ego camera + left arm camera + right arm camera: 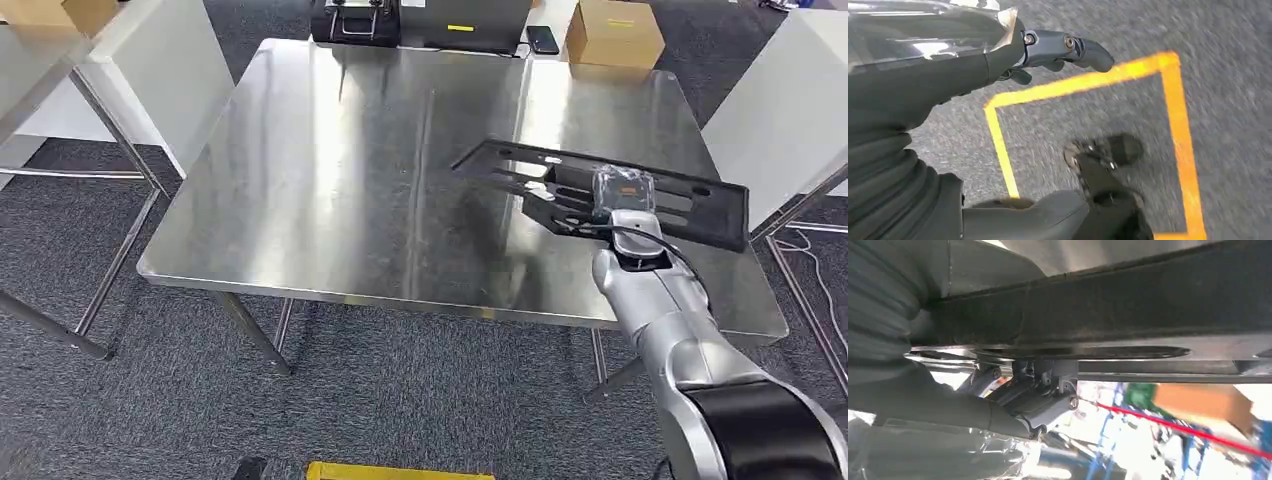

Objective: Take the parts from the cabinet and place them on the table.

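My right hand (590,200) holds the black slotted part (610,190) over the tabletop (350,180).
Risk: part tilts and slips out if released early; left hand (1058,50) hangs empty, fingers loosely curled.

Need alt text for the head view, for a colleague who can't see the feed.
The robot's right hand holds a flat black slotted part over the right side of a steel table. A cardboard box sits at the far edge, with grey carpet around.
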